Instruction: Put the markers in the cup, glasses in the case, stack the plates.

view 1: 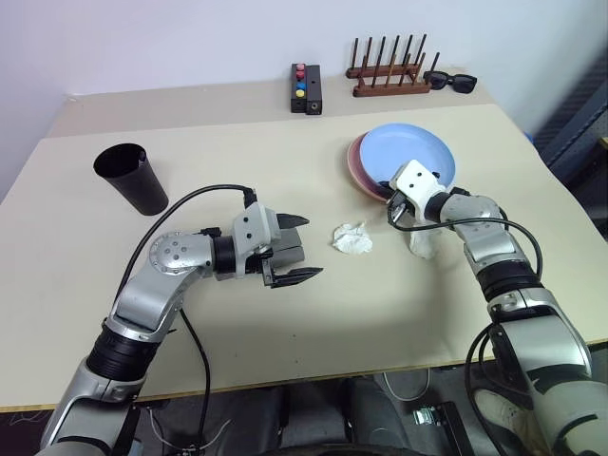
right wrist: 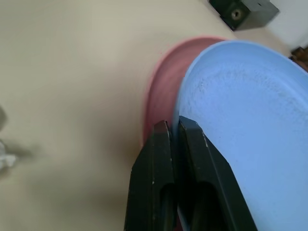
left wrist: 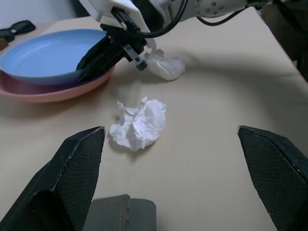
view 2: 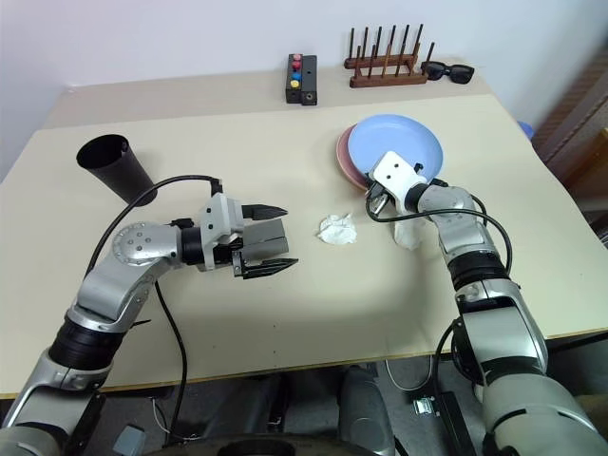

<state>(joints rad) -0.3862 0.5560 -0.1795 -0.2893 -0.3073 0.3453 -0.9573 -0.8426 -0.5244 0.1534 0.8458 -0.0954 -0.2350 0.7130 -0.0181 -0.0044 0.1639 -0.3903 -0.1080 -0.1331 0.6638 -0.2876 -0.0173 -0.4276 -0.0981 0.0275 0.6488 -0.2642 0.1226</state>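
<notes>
From the head views, the blue plate point(view 1: 408, 157) sits on top of the pink plate point(view 1: 358, 166), but a bit off to one side, so the pink rim peeks out. The right claw point(view 1: 391, 198) is squeezed tight on the blue plate's rim, and its tip is at the near edge of the plates. The black cup point(view 1: 132, 177) stands far from the plates, on the other side of the table point(view 1: 247, 133). The left claw point(view 1: 293, 249) is wide open and empty, between the cup and the plates. A white paper ball point(view 1: 353, 238) lies just in front of the plates. Sunglasses point(view 1: 449, 82) and a wooden rack point(view 1: 389, 74) sit behind the plates.

The left wrist view shows the paper ball up close, and a second white lump point(left wrist: 166, 66) beside the right claw, near the plates.

The right wrist view shows what the others do not: the shut fingers point(right wrist: 192, 159) sit right at the line where blue meets pink.

If the claw pushes too hard, I think the blue plate could slide off the pink one or tip up. I can't see markers or thin glasses.
</notes>
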